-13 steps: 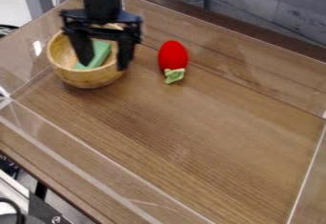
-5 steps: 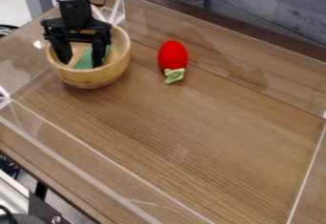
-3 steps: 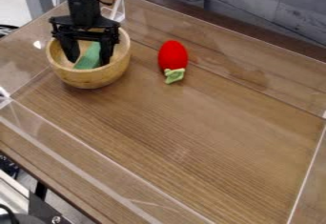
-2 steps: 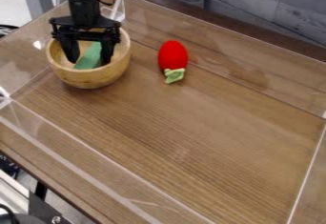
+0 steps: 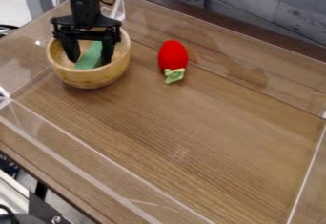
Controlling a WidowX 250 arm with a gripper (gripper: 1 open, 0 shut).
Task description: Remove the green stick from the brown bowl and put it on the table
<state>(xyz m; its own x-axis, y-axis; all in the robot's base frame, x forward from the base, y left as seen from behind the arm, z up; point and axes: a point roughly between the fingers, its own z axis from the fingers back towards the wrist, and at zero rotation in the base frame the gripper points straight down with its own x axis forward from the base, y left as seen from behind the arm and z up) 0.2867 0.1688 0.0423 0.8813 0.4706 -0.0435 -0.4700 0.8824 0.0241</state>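
Fingers: the black gripper points straight down into the brown bowl, its two fingers spread wide, one on each side of the green stick and holding nothing.
Green stick: the green stick lies inside the bowl, directly between and just below the fingertips; only a pale green patch of it shows between them.
Contact: whether the fingertips touch the stick or the bowl floor cannot be told from this view.
Bowl: it sits under the fingers at the far left of the surface, its thick rim close outside both fingertips.
Strawberry toy: the red strawberry toy lies to the right of the fingers, well apart from the bowl, and plays no part.
Handling, judged: the stick looks like a plain rigid block, light and not fragile; its smooth flat faces may slip a little but should give the pads a square seat.
Where to hold, judged: across its narrow width near the middle, so it hangs level and clears the rim when lifted.
Risk, judged: the bowl is loose and may shift or tip if a finger catches the inner wall.
Hidden: the stick's ends and its exact lie in the bowl are covered by the fingers and the near rim.
Hard to see: the clear acrylic walls around the surface show only as faint edges and glare.
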